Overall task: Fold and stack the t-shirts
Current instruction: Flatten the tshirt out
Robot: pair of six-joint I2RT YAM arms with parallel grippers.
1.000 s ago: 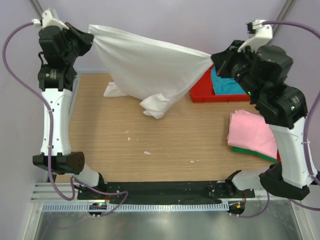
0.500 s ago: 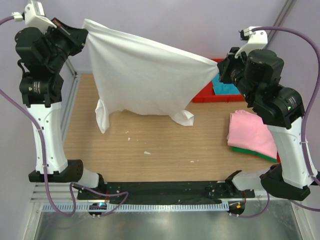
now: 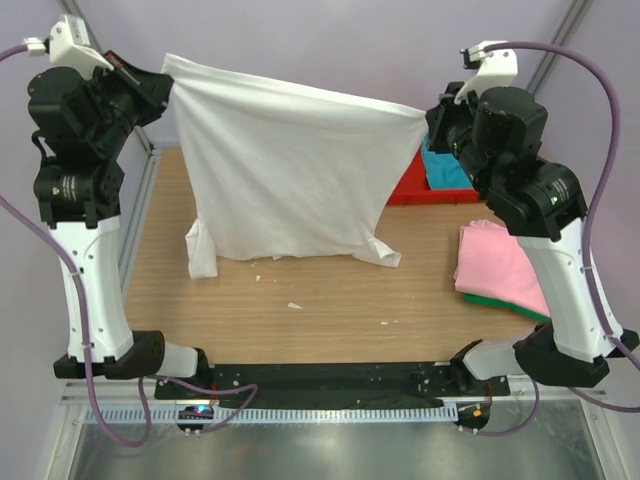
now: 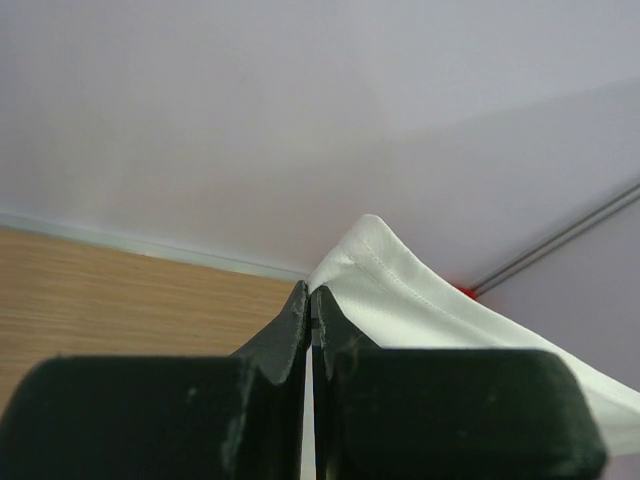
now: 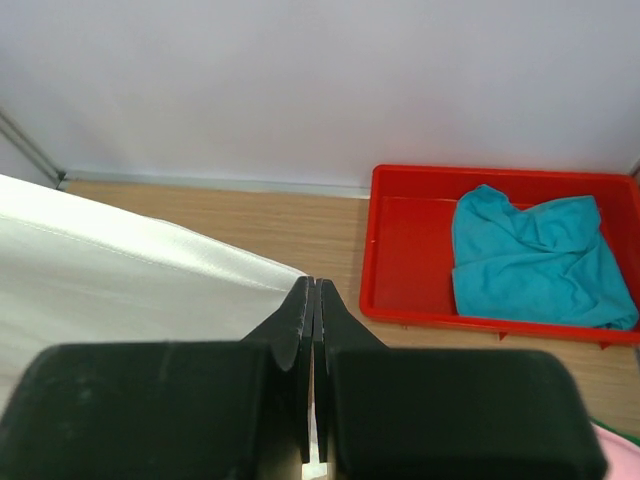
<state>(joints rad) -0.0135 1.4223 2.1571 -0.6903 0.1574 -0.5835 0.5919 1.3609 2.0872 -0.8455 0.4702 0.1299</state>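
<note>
Left gripper (image 3: 168, 88) and right gripper (image 3: 430, 118) each clamp tight on an upper corner of the white t-shirt (image 3: 290, 170). Its lower edge touches the worktop (image 3: 330, 295).

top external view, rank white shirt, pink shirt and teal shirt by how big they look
1. white shirt, held up nearer the camera
2. pink shirt
3. teal shirt, mostly hidden by the right arm
</note>
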